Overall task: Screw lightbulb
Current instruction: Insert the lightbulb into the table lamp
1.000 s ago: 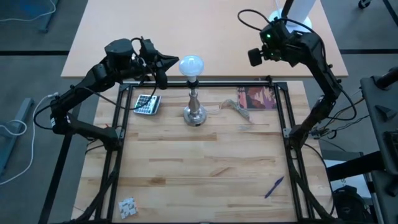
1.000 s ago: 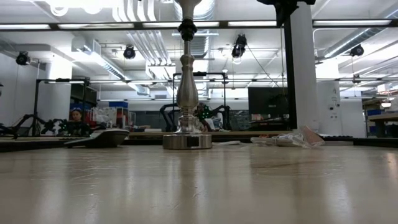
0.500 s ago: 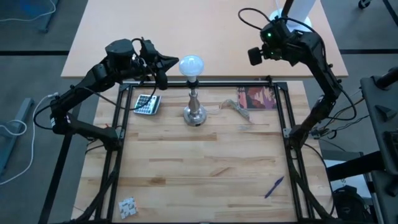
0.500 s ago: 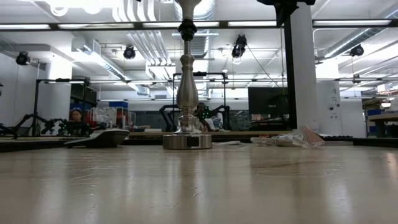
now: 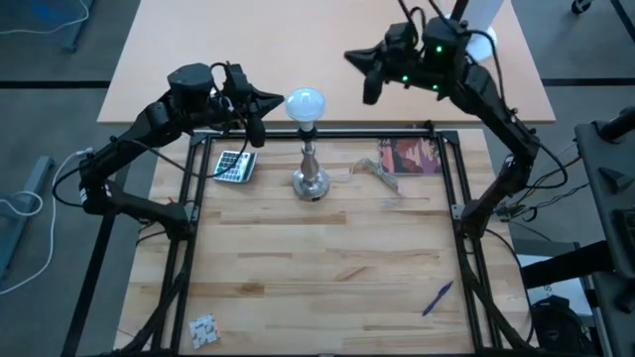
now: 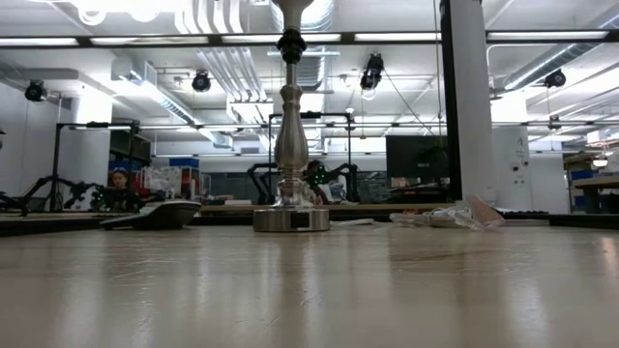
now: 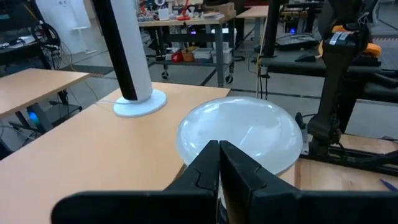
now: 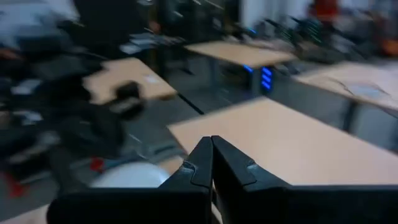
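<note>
The white frosted lightbulb sits with its base in the top of the silver stand, which stands on the wooden table near its far edge. My left gripper is shut and hovers just to the left of the bulb, with a small gap; its wrist view shows the bulb right beyond the shut fingertips. My right gripper is shut, raised to the right of the bulb and beyond it, pointing left; its wrist view shows the bulb below. The low view shows the stand but not the bulb.
A calculator lies left of the stand. A clear wrapper and a dark red card lie to its right. A pen and a small packet lie near the front. A white cylinder on a round base stands on the far table.
My right gripper has swung toward the table's left, toward the lightbulb, and has turned so that its fingers point left. The lightbulb and the stand have kept still.
</note>
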